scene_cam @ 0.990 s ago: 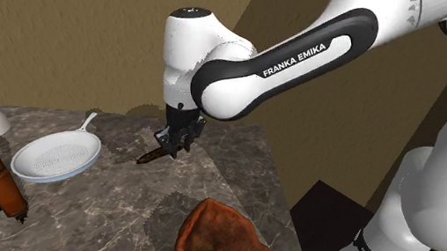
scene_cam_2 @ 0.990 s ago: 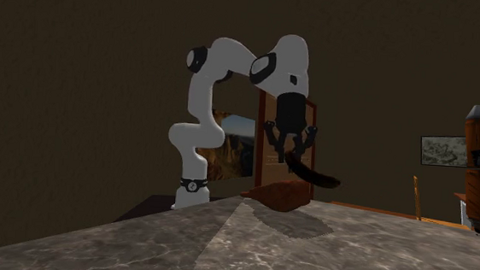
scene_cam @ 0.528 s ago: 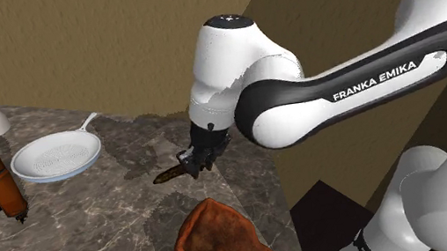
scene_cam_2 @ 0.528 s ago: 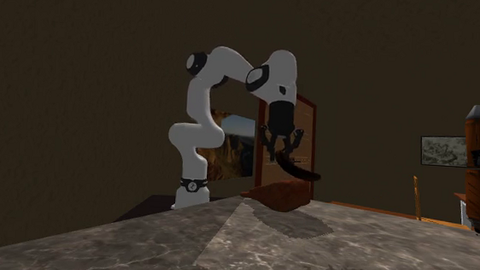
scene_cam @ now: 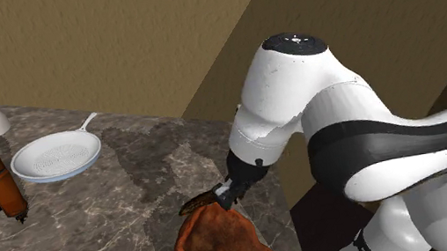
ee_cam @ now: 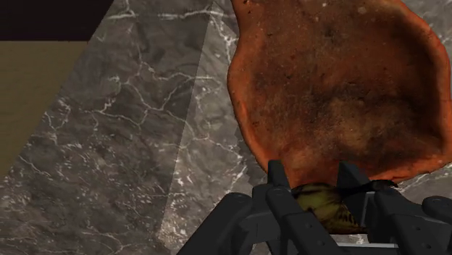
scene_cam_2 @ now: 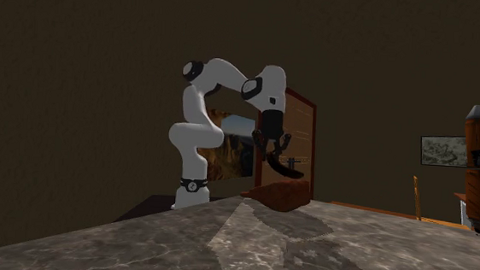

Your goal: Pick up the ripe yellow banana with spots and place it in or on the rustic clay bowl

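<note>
Spotted banana (ee_cam: 322,204) at the reddish bowl (ee_cam: 340,87)
The tool (ee_cam: 315,177) pinches it (firmly, it seems); best centre over the bowl, lower, then release.

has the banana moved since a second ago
Yes. In the shoulder view the banana, clasped in the end effector, has travelled away from the white pan, down and right, to the rim of the reddish-brown bowl.
</note>
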